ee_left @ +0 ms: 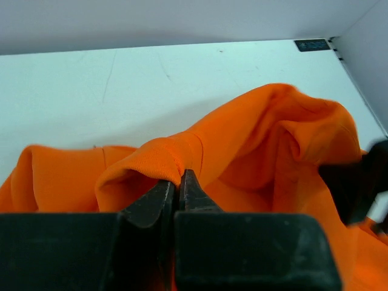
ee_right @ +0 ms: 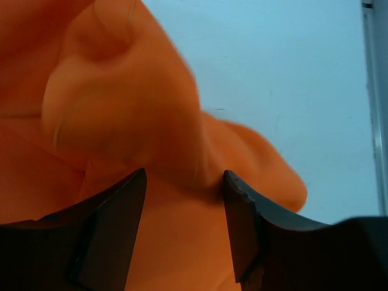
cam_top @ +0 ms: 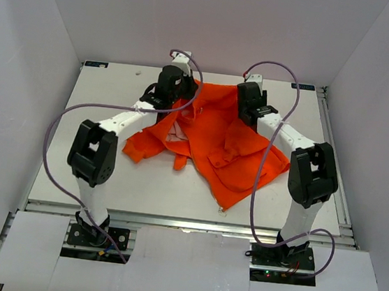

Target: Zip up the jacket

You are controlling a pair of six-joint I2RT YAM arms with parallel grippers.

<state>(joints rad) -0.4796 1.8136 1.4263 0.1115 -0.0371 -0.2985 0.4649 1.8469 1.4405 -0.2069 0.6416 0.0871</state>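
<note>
The orange jacket (cam_top: 212,140) lies crumpled across the middle of the table, with a pocket (cam_top: 230,156) facing up and a patch of pale lining (cam_top: 177,135) showing at its left. My left gripper (cam_top: 175,89) is at the jacket's far left edge, shut on a fold of orange fabric (ee_left: 163,156). My right gripper (cam_top: 250,103) is at the far right edge. Its jaws stand open around a raised bunch of fabric (ee_right: 151,139), with fabric lying between the fingertips (ee_right: 233,188).
The white table (cam_top: 81,154) has raised rails at its right edge (cam_top: 335,147) and front edge. Purple cables (cam_top: 271,147) loop from both arms, and the right one hangs over the jacket. White walls close in the back and the sides.
</note>
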